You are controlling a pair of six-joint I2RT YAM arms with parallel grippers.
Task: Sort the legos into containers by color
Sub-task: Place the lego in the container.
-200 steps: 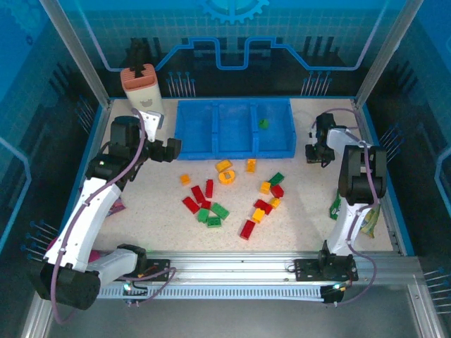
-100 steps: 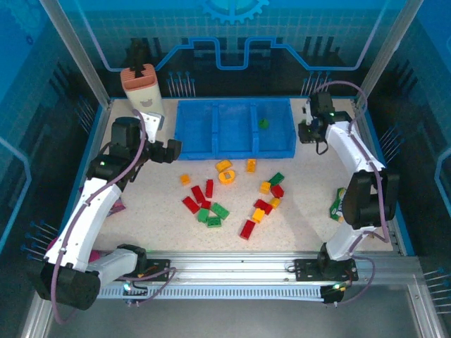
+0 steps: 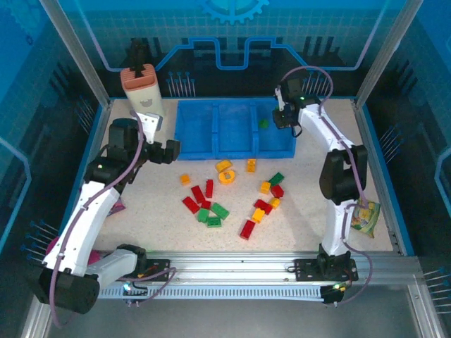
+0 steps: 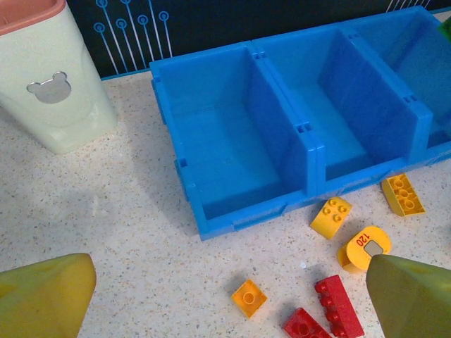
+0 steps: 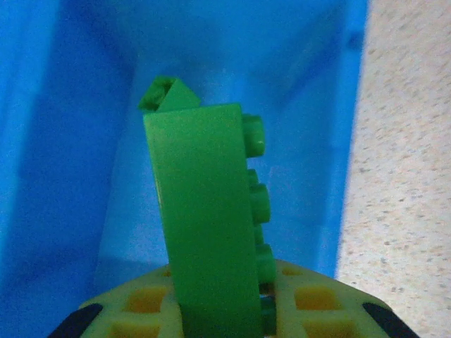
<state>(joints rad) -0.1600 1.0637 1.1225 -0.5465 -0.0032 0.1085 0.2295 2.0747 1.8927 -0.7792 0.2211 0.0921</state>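
Note:
The containers are three compartments of one blue tray [image 3: 211, 151] at the back of the table. My right gripper [image 3: 280, 116] hangs over the right compartment [image 5: 70, 141], shut on a long green lego [image 5: 208, 211] held on end. A small green lego [image 5: 165, 95] lies on that compartment's floor below. Red, orange, yellow and green legos [image 3: 232, 193] lie scattered in front of the tray. My left gripper [image 3: 169, 149] stands open near the tray's left front corner [image 4: 239, 215], above an orange square lego [image 4: 249, 297], a yellow ring [image 4: 363, 248] and red legos [image 4: 338, 304].
A beige bin with an orange rim [image 3: 141, 91] stands just left of the tray, close behind my left gripper. A yellow-green snack bag [image 3: 365, 215] lies at the right edge beside the right arm. A purple packet [image 3: 118, 205] peeks out under the left arm.
The right arm has swung from the table's right side leftward and back, carrying the green lego over the tray's right compartment. The left arm has stayed still.

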